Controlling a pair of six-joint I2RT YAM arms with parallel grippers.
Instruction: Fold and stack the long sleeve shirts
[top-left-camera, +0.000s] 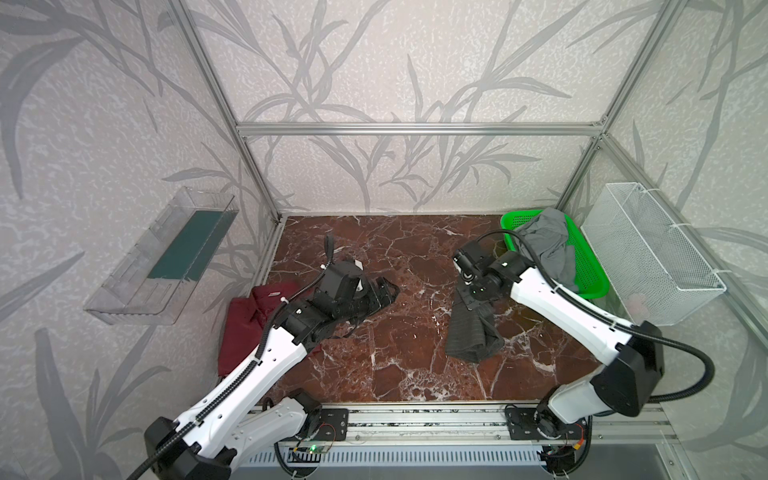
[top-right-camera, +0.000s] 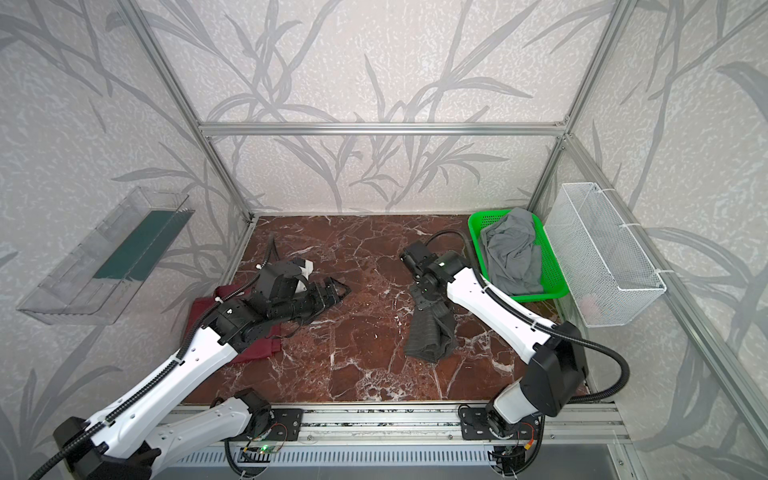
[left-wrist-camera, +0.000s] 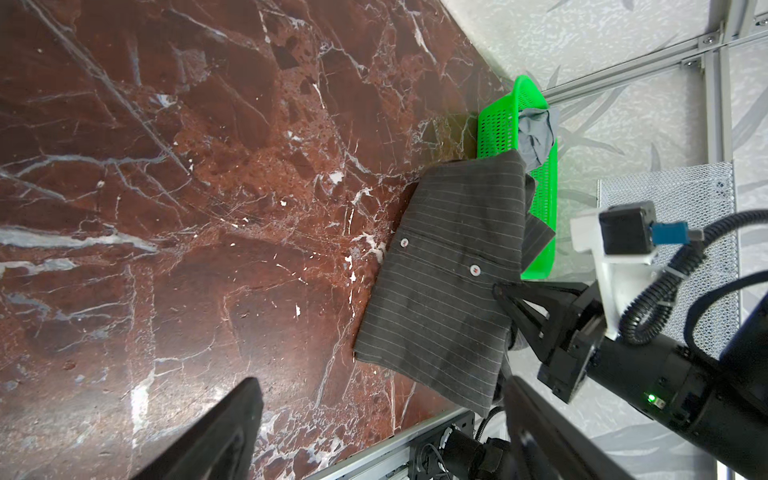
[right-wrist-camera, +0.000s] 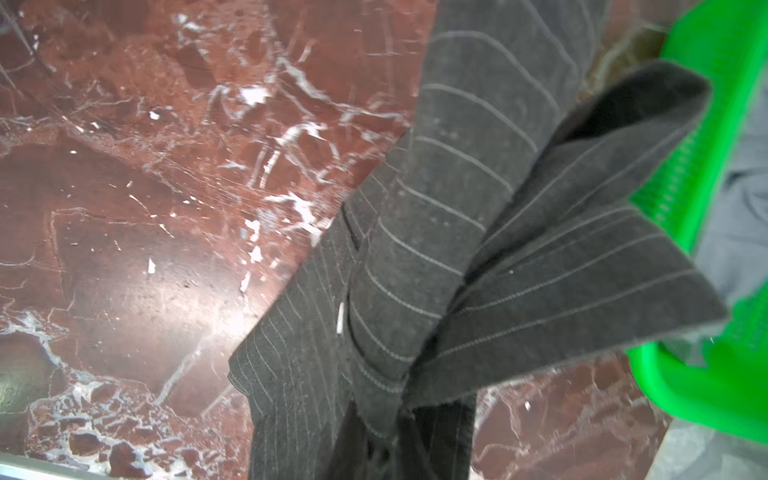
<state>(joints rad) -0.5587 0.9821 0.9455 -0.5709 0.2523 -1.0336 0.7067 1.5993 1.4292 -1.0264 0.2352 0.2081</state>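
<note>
Pinching top of pinstripe shirt (top-left-camera: 469, 336) with right gripper (top-left-camera: 468, 302), right of centre in both top views; lower end bunched on table (top-left-camera: 395, 249). Holding left gripper (top-left-camera: 387, 291) spread wide, empty, left of centre. Seeing maroon shirt (top-left-camera: 249, 328) at table's left edge, partly under left arm (top-left-camera: 270, 357).

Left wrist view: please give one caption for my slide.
Right gripper holds the pinstriped shirt over the marble table, near the green basket.
</note>
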